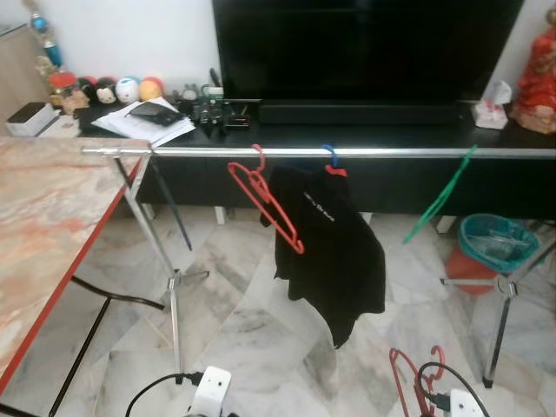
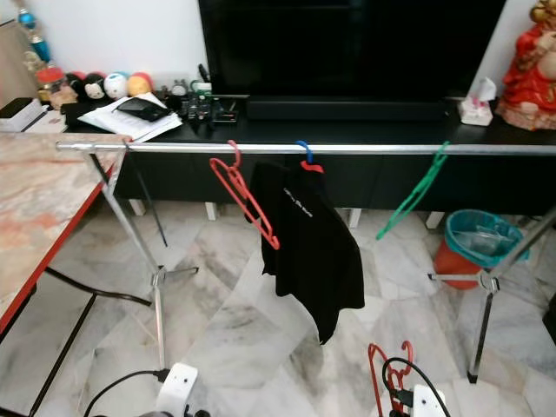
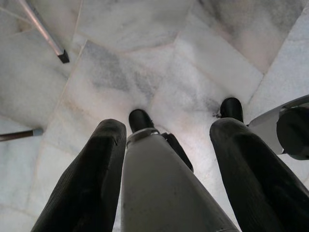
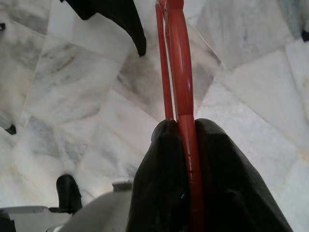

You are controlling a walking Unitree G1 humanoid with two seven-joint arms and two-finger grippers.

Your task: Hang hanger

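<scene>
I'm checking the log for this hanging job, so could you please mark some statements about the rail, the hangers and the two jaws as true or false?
1. The right gripper has its jaws shut on a red hanger. True.
2. The left gripper also holds a hanger. False: its jaws stand open, with marble floor beyond them.
3. A black shirt hangs on the metal rail. True.
4. The green hanger hangs to the robot's left of the shirt. False: it hangs to the right of it, near the teal bin.
5. An empty red hanger on the rail hangs just left of the shirt. True.
6. The held hanger is already hooked on the rail. False: it is low, near the floor.
</scene>
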